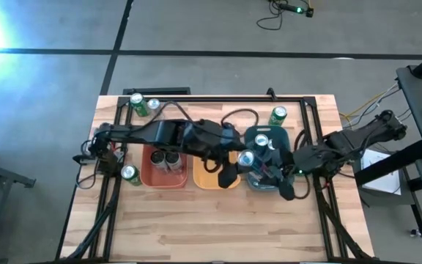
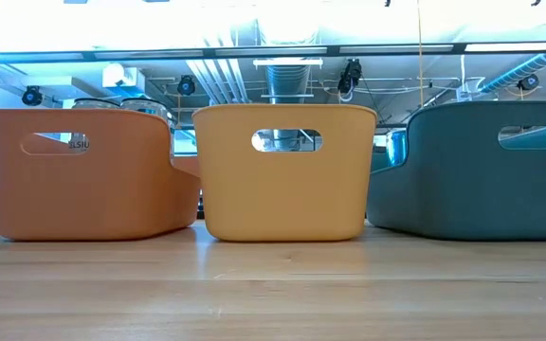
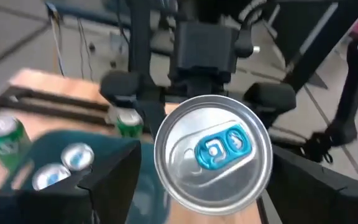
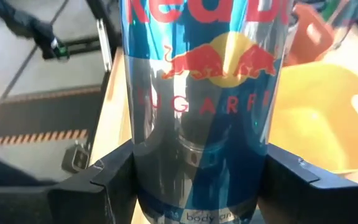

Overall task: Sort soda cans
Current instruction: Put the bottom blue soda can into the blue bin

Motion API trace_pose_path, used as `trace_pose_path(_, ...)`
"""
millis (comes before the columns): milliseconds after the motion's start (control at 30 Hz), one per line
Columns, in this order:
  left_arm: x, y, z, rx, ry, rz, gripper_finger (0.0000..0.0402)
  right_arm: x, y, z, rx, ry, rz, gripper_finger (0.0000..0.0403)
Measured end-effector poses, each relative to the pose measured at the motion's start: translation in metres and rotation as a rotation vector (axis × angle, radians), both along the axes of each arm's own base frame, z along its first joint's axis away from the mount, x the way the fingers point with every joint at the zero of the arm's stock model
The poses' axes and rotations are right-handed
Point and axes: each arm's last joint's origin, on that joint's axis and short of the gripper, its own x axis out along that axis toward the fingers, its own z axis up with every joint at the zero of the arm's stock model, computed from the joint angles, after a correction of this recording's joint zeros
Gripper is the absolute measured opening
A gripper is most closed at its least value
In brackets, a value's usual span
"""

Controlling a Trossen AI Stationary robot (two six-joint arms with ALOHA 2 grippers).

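A silver-blue soda can [image 1: 246, 158] stands upright in the air at the teal bin's [image 1: 290, 141] left wall, between my two grippers. My left gripper [image 1: 233, 170] reaches in from the left, and its view looks down on the can's blue-tabbed top [image 3: 213, 155]. My right gripper [image 1: 273, 176] comes from the right, shut on the can's printed body [image 4: 201, 112]. More silver-blue cans [image 1: 262, 139] sit in the teal bin. Dark cans [image 1: 165, 160] stand in the orange bin [image 1: 149, 176]. Green cans [image 1: 143, 103] stand at the far left, another [image 1: 278, 114] behind the teal bin, and one [image 1: 129, 173] left of the orange bin. My left gripper has a finger [image 3: 114, 180] on either side of the can, slanting down from the table's left. The can's own top hides the place of contact. My right gripper pinches the can's lower body [image 4: 142, 180] between its two fingers, level, from the table's right. The fingers lie across the can, which is upright and lifted clear.
The orange bin [image 2: 83, 170], the yellow bin [image 2: 282, 170] and the teal bin [image 2: 482, 170] stand side by side across the table's middle. Black frame rails [image 1: 108, 183] run along both table sides. Bare wood lies in front of the bins.
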Motion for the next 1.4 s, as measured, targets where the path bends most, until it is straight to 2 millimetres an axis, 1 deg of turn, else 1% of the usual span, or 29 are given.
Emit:
trace_pose_path(200,0.014,-0.003,-0.022,-0.015,0.091,-0.042,0.0298,0.007,0.004,-0.013,-0.015,0.093,0.034,0.0237)
trace_pose_path(367,0.018,-0.004,-0.034,-0.024,0.148,-0.07,0.0289,0.005,0.004,-0.02,-0.016,0.17,0.032,0.0242)
trace_pose_path(533,0.018,-0.004,-0.039,-0.023,0.175,-0.075,0.0267,0.004,0.004,-0.02,-0.015,0.179,0.031,0.0237)
trace_pose_path(600,0.018,-0.004,-0.039,-0.017,0.18,-0.077,0.025,0.005,0.004,-0.021,-0.016,0.189,0.027,0.0238)
trace_pose_path(733,0.018,-0.004,-0.041,0.004,0.186,-0.086,0.0208,0.007,0.005,-0.025,-0.017,0.215,0.022,0.0253)
trace_pose_path(867,0.02,-0.004,-0.043,0.006,0.19,-0.088,0.0208,0.008,0.005,-0.027,-0.019,0.229,0.024,0.0254)
trace_pose_path(1067,0.032,-0.006,-0.054,-0.005,0.201,-0.081,0.0208,0.003,0.003,-0.03,-0.019,0.282,0.019,0.025)
trace_pose_path(1133,0.039,-0.006,-0.058,-0.013,0.202,-0.075,0.0208,-0.001,0.002,-0.031,-0.015,0.311,0.005,0.026)
trace_pose_path(1200,0.045,-0.007,-0.068,-0.02,0.239,-0.065,0.0208,-0.006,0.0,-0.032,-0.017,0.348,-0.014,0.0279)
trace_pose_path(1333,0.063,-0.007,-0.087,-0.02,0.278,-0.054,0.0208,-0.022,-0.007,-0.033,-0.022,0.439,-0.061,0.032)
trace_pose_path(1400,0.071,-0.006,-0.093,-0.009,0.292,-0.053,0.0208,-0.03,-0.011,-0.032,-0.023,0.468,-0.078,0.0339)
